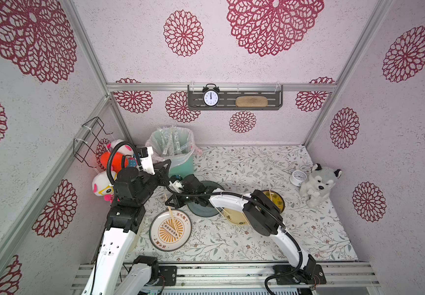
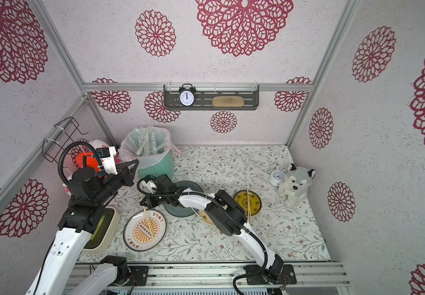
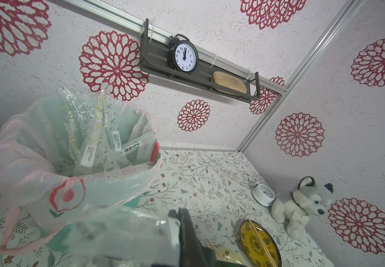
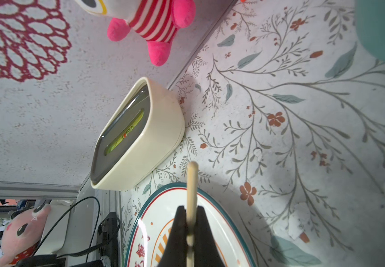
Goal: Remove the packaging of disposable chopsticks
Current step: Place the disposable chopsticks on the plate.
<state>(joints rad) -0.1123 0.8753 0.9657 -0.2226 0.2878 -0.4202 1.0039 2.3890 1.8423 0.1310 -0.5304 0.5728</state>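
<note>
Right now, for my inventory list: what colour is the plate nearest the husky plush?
Yellow plate, dark ornamental print; best in the left wrist view.

Your left arm (image 1: 109, 245) and right arm (image 1: 231, 201) pair white curved shells with black joint blocks; ribbed black cables (image 1: 108, 163) run alongside, white mounts (image 1: 147, 159) behind black tapered fingers (image 4: 178, 231)

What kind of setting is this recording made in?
Probably a staged robot test booth, not a real home: bare aluminium frame, floral tablecloth, plush husky as props.
</note>
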